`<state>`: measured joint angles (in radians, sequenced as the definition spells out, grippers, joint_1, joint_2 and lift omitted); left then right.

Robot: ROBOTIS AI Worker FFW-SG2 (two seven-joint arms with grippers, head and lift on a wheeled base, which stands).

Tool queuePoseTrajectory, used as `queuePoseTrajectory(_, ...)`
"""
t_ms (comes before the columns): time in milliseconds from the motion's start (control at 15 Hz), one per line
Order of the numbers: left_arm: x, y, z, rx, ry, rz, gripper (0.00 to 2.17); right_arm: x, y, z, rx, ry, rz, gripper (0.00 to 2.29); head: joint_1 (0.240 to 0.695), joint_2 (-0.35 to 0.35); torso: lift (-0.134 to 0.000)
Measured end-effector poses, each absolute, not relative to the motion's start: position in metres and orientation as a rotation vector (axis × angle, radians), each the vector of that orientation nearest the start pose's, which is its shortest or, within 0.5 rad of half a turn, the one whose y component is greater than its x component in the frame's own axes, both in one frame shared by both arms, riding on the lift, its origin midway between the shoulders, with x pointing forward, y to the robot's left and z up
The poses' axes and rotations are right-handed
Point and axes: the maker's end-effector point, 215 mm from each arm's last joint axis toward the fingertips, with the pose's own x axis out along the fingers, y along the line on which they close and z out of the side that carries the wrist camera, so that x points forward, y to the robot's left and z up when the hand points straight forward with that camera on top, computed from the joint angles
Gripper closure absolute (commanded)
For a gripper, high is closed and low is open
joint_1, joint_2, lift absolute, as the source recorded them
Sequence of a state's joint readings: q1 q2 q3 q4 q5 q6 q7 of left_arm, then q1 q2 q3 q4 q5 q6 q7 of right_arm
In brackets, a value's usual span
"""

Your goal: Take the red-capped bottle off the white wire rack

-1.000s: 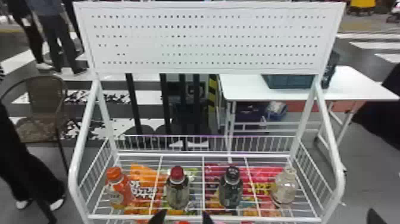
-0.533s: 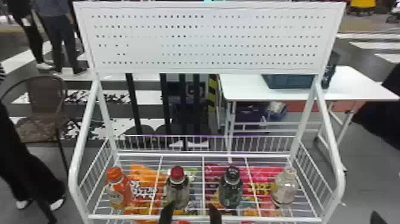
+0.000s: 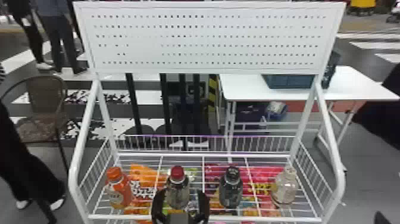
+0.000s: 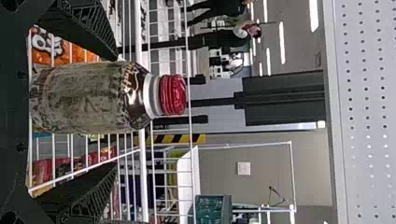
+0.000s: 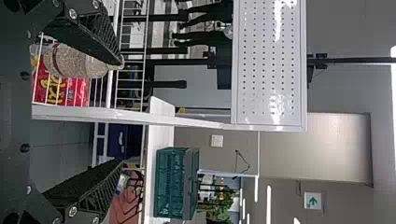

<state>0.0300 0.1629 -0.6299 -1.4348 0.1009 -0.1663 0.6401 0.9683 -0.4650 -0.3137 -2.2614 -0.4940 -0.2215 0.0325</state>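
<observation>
In the head view, my left gripper [image 3: 181, 195] is at the rack's front, open, a finger on each side of the red-capped bottle [image 3: 177, 190]. The bottle stands upright on the white wire rack [image 3: 205, 218]. From the left wrist, the red-capped bottle [image 4: 88, 98] lies between the spread fingers of my left gripper [image 4: 116, 112], nearer one finger, with a gap on the other side. A dark tip of my right gripper [image 3: 379, 219] shows at the head view's lower right corner. In its wrist view, my right gripper [image 5: 122, 113] is open with nothing held.
An orange bottle [image 3: 118, 189] stands left of the red-capped one; a dark-capped bottle [image 3: 230, 189] and a clear bottle [image 3: 285, 187] stand to its right. Colourful packets [image 3: 143, 190] show through the wires. A perforated white panel [image 3: 205, 38] rises above the rack.
My left gripper has moved forward from the lower edge of the head view to around the red-capped bottle. The bottles have stayed in place, and the right gripper's tip has barely moved.
</observation>
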Motion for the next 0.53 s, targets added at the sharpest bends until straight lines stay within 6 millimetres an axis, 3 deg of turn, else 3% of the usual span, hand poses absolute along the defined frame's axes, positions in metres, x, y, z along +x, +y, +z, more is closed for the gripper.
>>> queuePoseTrajectory(333, 0.538, 0.090, -0.442, 0.093, 0.088, 0.046, 0.09, 0.347, -0.346, -0.269, -0.047, -0.002, 0.120, 0.15, 0.499, 0.000, 0.000)
queuePoseTrajectory(400, 0.544, 0.094, -0.445, 0.093, 0.090, 0.053, 0.23, 0.347, -0.347, -0.269, -0.051, -0.001, 0.120, 0.15, 0.499, 0.000, 0.000)
queuePoseTrajectory(467, 0.548, 0.098, -0.446, 0.089, 0.087, 0.058, 0.57, 0.346, -0.348, -0.269, -0.053, 0.000, 0.120, 0.15, 0.499, 0.000, 0.000)
queuePoseTrajectory(533, 0.552, 0.101, -0.446, 0.082, 0.083, 0.062, 1.24, 0.346, -0.349, -0.269, -0.056, 0.001, 0.119, 0.15, 0.499, 0.000, 0.000)
